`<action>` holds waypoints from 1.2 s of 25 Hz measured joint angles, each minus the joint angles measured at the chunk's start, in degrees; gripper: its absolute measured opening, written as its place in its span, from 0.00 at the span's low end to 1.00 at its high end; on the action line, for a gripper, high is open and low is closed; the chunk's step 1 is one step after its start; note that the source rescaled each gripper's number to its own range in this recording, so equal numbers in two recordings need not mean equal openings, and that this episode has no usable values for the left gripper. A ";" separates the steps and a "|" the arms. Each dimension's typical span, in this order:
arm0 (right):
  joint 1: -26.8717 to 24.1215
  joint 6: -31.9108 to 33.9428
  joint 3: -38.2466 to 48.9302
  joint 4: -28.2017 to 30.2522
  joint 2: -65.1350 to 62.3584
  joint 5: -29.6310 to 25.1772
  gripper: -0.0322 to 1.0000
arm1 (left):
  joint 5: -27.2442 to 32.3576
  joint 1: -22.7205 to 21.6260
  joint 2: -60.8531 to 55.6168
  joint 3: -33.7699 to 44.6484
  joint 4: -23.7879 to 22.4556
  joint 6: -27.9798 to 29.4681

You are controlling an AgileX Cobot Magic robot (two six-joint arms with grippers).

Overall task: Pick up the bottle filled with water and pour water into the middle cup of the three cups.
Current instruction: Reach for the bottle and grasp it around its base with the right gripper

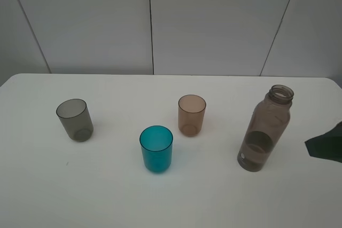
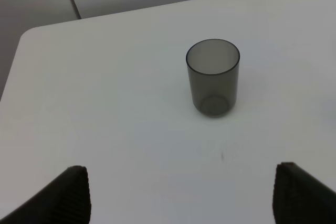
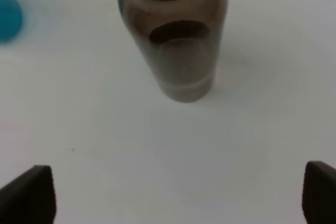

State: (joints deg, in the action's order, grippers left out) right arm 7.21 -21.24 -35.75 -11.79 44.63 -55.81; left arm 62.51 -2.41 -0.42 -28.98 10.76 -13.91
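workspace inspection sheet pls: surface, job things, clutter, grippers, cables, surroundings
surface: white table, one small dark speck near the grey cup
job's things: bottle upright at the right, no cap, partly filled; teal cup upright, nearest the front; grey cup at the left; pinkish-brown cup behind the teal one; all stand apart, cups look empty
clutter: nothing seen
grippers: left gripper open, facing the grey cup, holding nothing; right gripper open, facing the bottle, not touching it
cables: nothing seen
surroundings: pale wall panels behind the table

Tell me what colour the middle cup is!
The middle cup is see-through teal-blue, clearest in the exterior high view.
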 joint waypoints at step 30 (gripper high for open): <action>6.70 6.28 16.11 -3.01 19.92 41.15 1.00 | 0.00 0.00 0.00 0.00 0.00 0.00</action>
State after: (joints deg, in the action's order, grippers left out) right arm 13.91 -14.95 -19.64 -14.80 64.55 -14.66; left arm 62.51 -2.41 -0.42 -28.98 10.76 -13.91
